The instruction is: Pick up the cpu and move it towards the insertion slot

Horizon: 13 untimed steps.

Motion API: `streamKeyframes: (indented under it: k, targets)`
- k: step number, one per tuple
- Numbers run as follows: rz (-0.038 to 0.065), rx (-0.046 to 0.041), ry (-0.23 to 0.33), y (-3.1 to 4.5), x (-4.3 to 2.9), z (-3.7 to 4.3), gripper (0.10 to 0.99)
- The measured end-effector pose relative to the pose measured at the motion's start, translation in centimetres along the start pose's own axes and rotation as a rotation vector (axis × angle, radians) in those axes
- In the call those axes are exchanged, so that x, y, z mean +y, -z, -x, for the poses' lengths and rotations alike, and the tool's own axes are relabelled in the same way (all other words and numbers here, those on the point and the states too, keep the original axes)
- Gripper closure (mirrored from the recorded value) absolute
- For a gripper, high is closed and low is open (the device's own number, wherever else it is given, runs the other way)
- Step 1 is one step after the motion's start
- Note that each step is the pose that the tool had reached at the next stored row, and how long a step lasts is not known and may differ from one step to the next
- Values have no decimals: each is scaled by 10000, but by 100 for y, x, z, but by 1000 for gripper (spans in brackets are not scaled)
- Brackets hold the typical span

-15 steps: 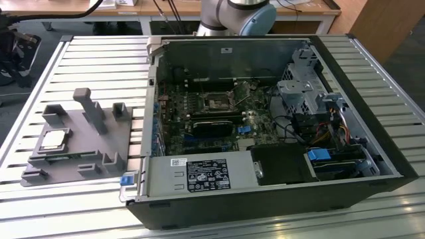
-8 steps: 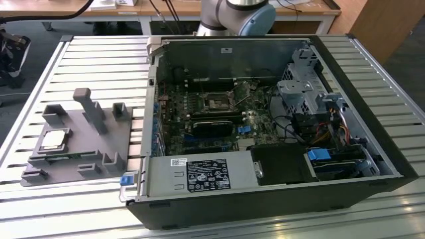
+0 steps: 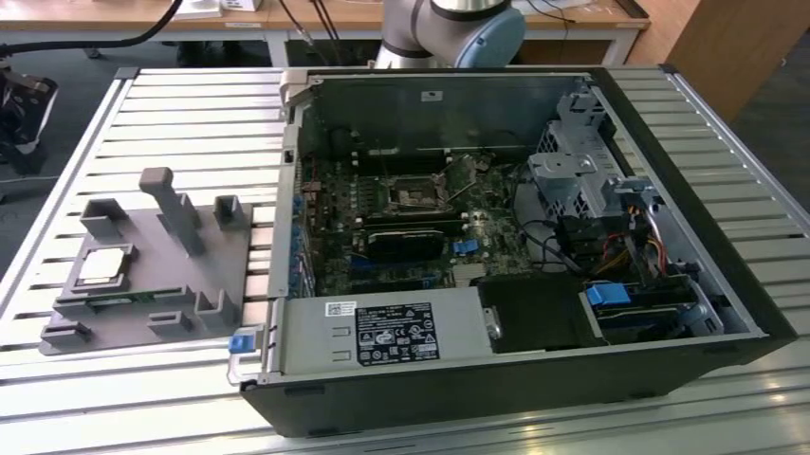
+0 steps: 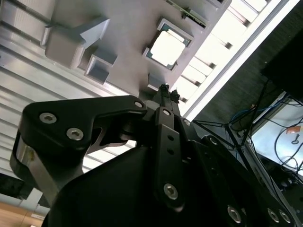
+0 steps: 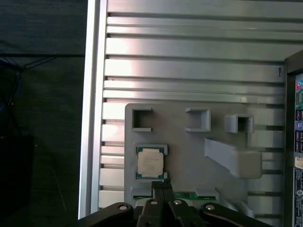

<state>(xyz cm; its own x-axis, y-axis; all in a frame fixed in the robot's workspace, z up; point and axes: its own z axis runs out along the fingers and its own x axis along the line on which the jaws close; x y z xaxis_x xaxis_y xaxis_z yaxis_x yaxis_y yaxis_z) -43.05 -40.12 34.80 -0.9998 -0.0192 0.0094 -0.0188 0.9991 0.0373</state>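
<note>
The cpu (image 3: 104, 267) lies flat in a square pocket of the grey plastic tray (image 3: 190, 284), on the slatted table at the exterior view's left. Both wrist views look down on the cpu (image 5: 150, 161) (image 4: 166, 47) from well above it. My gripper (image 5: 161, 185) (image 4: 165, 90) hangs over the tray beside the chip, its two black fingers pressed together with nothing between them. The insertion slot (image 3: 415, 197) is a square black socket with a metal frame on the green motherboard inside the open computer case (image 3: 379, 389).
A narrow green memory stick (image 5: 189, 195) lies in the tray near the chip. Grey posts (image 3: 174, 210) rise from the tray. The arm's base (image 3: 456, 24) stands behind the case. Cables and drive cages (image 3: 595, 180) crowd the case's right side.
</note>
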Motion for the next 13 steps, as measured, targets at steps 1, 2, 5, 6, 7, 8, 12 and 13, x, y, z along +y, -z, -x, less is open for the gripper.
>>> streamKeyframes:
  k: [1,2,5,6,7,8,12,13]
  targets:
    - [-2,5,-1,-15,-1,0,980]
    - [-2,5,-1,-26,-3,0,980]
    - [-3,6,0,-53,-13,-2,980]
    - [-3,6,0,-59,-15,-3,980]
    - [-2,6,0,-66,-19,-4,980]
    - [-2,6,0,-73,-22,-6,980]
    - [-2,6,6,-98,-34,-19,980]
    - [-2,6,10,-104,-37,-24,980]
